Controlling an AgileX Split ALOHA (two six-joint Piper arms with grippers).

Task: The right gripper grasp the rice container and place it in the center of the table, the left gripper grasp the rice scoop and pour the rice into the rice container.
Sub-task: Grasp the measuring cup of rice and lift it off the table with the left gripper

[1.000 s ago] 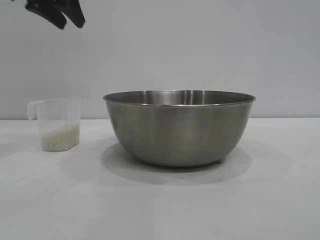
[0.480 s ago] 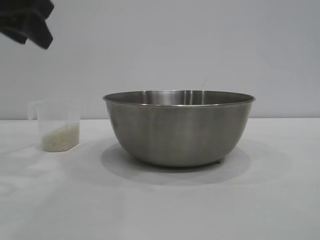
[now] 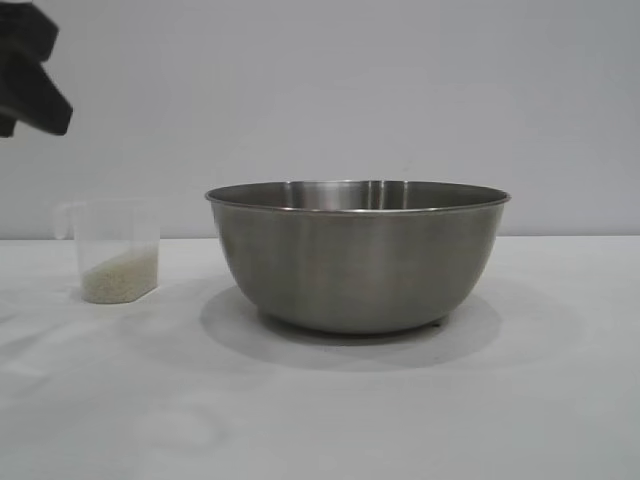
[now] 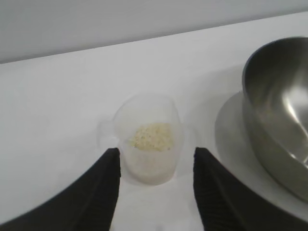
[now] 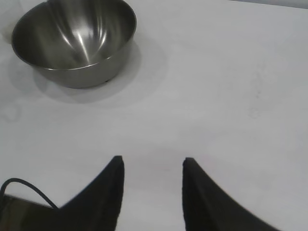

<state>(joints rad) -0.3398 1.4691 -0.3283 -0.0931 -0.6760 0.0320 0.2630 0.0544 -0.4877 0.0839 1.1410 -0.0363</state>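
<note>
Rice container [image 3: 358, 262] is brushed stainless steel, satin outside with faint horizontal grain, thin rolled rim catching light; inside is shinier, with bright streaky reflections, seen well apart from the right gripper [image 5: 153, 161] jaws. Rice scoop [image 4: 150, 137] is frosted translucent plastic, cloudy and smooth, sitting just beyond the gap of the left gripper [image 4: 156, 156] jaws. Rice [image 4: 152, 136] inside it is dull, grainy, off-white. Both grippers' fingers look like matt black plastic. Table [image 3: 320, 410] is plain white, smooth, matt with slight sheen. Wall [image 3: 350, 90] behind is flat matt grey-white.
</note>
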